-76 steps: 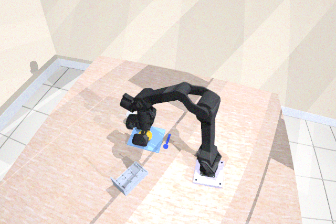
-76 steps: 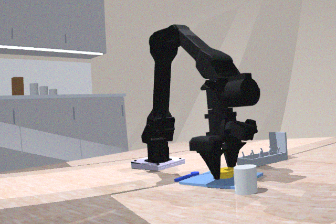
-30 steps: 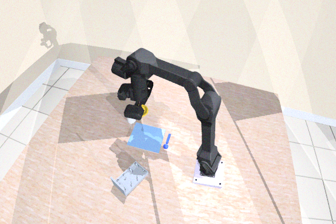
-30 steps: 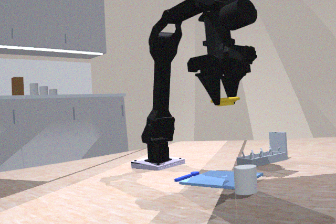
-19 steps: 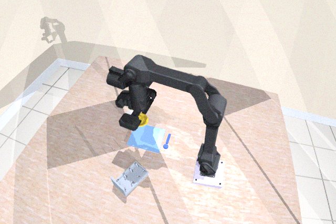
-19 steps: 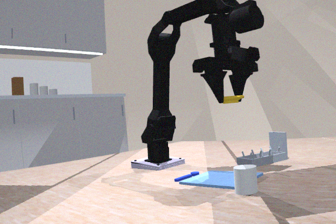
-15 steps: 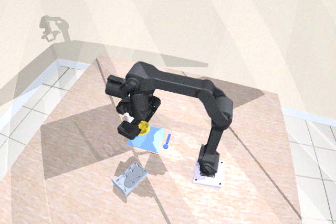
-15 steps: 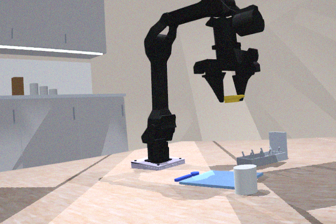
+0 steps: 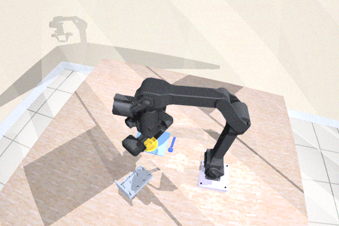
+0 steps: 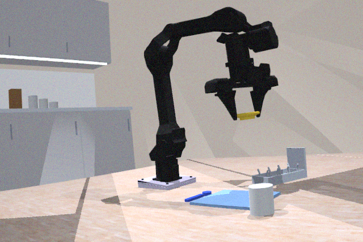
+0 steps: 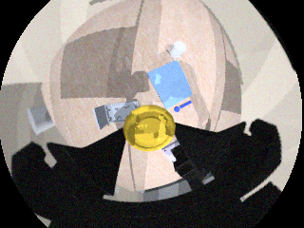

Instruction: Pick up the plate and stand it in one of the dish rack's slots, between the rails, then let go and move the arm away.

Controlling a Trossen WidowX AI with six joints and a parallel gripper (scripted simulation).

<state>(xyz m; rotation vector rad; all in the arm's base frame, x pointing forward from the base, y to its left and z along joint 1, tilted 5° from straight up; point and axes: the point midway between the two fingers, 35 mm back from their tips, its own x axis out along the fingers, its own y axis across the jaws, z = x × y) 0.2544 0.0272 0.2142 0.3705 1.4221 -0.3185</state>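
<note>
The yellow plate (image 9: pixel 150 144) (image 10: pixel 248 115) (image 11: pixel 149 128) is held across its width by my gripper (image 10: pixel 247 115) (image 11: pixel 150 128), one fingertip at each side of the rim. The gripper is shut on the plate and points down. The plate lies nearly flat, high above the table. The grey dish rack (image 9: pixel 136 181) (image 10: pixel 282 177) (image 11: pixel 119 113) stands on the table, with short rail posts inside and a tall panel at one end. In the wrist view the rack is left of the plate, its near end close to the plate's rim in the picture.
A blue board (image 9: pixel 162 151) (image 10: pixel 226 199) (image 11: pixel 170 85) lies on the table, with a blue spoon (image 9: pixel 171 144) (image 10: pixel 198 196) (image 11: pixel 182 106) beside it. A white cup (image 10: pixel 261 200) (image 11: pixel 178 48) stands at the board's edge; the top view does not show it.
</note>
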